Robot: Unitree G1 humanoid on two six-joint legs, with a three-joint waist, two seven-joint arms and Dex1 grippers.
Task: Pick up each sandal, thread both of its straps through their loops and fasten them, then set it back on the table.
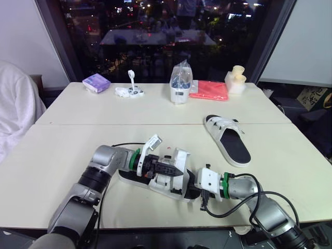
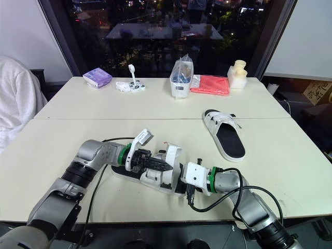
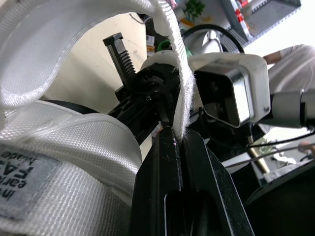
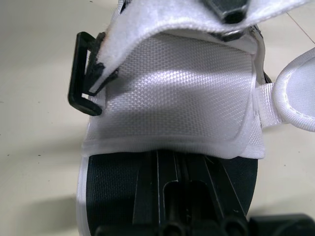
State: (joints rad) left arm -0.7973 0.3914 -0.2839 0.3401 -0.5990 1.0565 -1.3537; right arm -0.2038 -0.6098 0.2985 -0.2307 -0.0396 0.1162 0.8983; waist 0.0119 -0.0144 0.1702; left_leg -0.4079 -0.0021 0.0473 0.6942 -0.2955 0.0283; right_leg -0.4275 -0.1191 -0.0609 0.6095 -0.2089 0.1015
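Left arm in from 7 o'clock; left pincer point(image 3: 173, 136) clamped on strap point(image 3: 181, 93) of sandal point(image 1: 174, 184) at 6 o'clock on desk point(image 1: 57, 155). Right arm from 5 o'clock; right pincer point(image 4: 179, 164) together, flat on footbed point(image 4: 108, 191).

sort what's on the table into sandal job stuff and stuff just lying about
For the job:
near white-strapped, black-soled sandal, its strap pinched by the left gripper
matching second sandal, further right

Lying about:
purple packet
small white plastic pieces
clear bag in a white tub
flat red packet
cream blocks
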